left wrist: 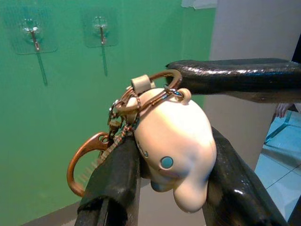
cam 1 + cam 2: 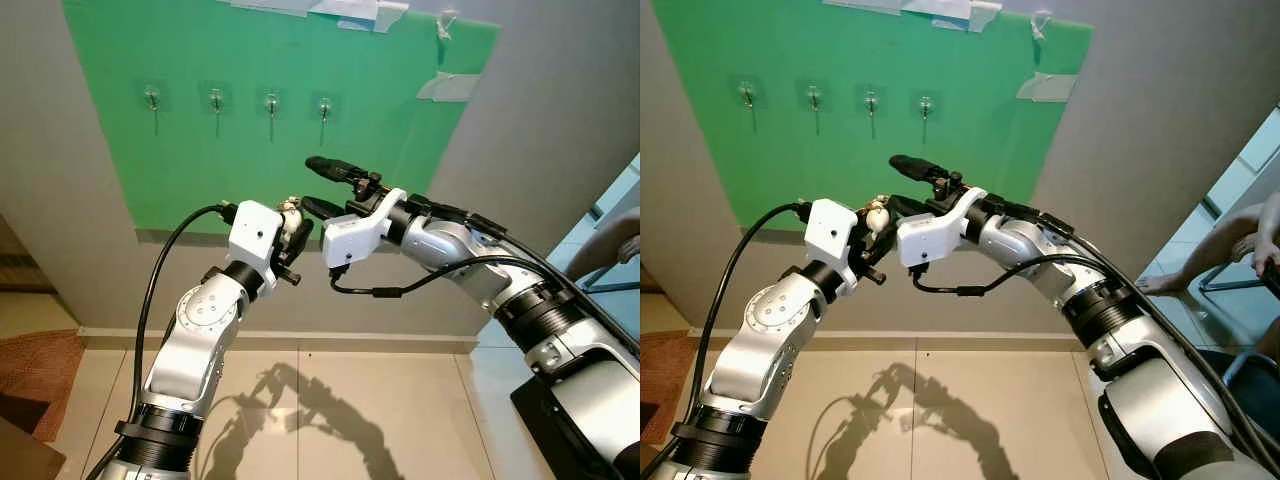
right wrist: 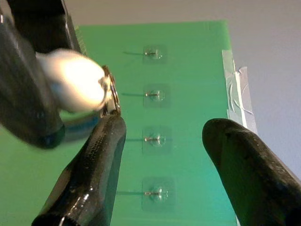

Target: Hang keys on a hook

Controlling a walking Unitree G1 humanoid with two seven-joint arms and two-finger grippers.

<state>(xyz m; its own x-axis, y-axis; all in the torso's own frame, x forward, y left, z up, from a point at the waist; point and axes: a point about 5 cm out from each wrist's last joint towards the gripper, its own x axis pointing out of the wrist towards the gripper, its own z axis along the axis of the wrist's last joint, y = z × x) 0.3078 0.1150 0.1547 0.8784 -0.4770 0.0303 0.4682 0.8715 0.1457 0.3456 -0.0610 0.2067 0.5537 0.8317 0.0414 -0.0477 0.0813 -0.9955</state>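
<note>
The keys (image 1: 141, 117) are up in the air in front of the wall, pinched in the left gripper (image 1: 164, 188): its two black fingers close on a cream-coloured soft charm (image 1: 176, 150), with the ring cluster and a copper clasp (image 1: 82, 160) sticking out above and to the side. No actual key blades can be made out from here, only rings, clasp and charm.

What matters is the ring (image 3: 112, 94). It stands proud of the charm on the side facing the right gripper (image 3: 164, 141), and one right finger (image 3: 101, 155) has its tip just at that ring, touching or very nearly; the view is too close to be sure. The other right finger sits well apart from it, so that gripper is spread wide, holding nothing. So this looks like a hand-over, the right arm being the one placed to take the ring.

Both arms are raised and bent at the elbow, wrists meeting at chest height, the right gripper (image 2: 330, 185) reaching across from the right toward the left gripper (image 2: 295, 235).

Beyond them hangs the green board (image 2: 200, 180) with its row of four clear hooks (image 2: 271, 103), above and well apart from the keys.
</note>
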